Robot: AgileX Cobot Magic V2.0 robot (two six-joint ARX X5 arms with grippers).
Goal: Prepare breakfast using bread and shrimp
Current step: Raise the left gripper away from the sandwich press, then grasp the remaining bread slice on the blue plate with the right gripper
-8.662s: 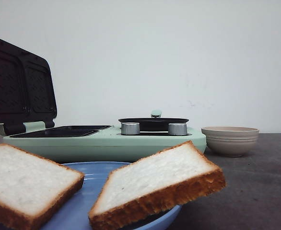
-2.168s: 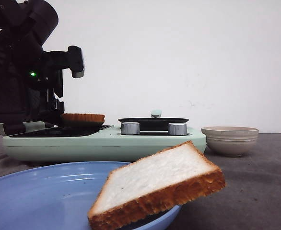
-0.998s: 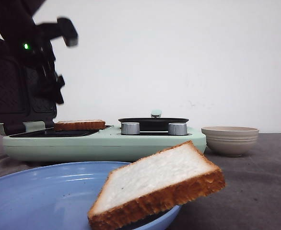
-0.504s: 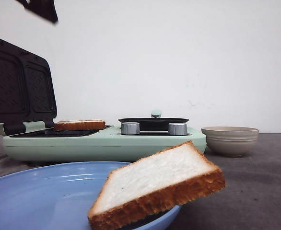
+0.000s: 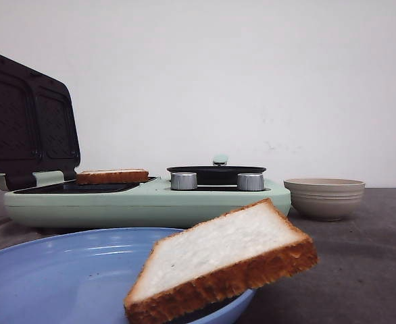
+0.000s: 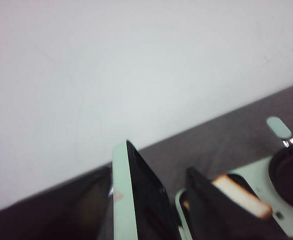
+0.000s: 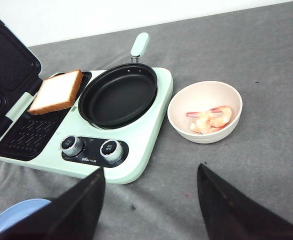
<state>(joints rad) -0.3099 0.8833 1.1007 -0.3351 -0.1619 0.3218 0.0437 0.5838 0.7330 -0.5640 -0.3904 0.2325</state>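
A mint-green breakfast maker (image 5: 151,201) stood on the grey table (image 5: 360,270), its dark waffled lid (image 5: 26,121) raised at the left end. A black frying pan (image 7: 117,94) sat on its right half with a pale green handle (image 7: 139,45) pointing away from the two silver knobs (image 5: 184,180) on the front panel. To the right of the machine stood one beige bowl (image 7: 205,111) holding pink shrimp (image 7: 210,118).

Two slices of bread showed. One slice (image 7: 56,91) lay flat on the far part of the grill plate, nearest the pan. The other slice (image 5: 221,260) rested tilted on the rim of a blue plate (image 5: 63,277) in the foreground, one corner jutting right past the plate's edge, its crumb face up. The slices were square, so neither had a clear long axis.

The right claw (image 7: 149,210) hung well above the table with its fingers wide apart and nothing between them. The left claw (image 6: 151,210) was a dark blur near the lid; its opening could not be told.
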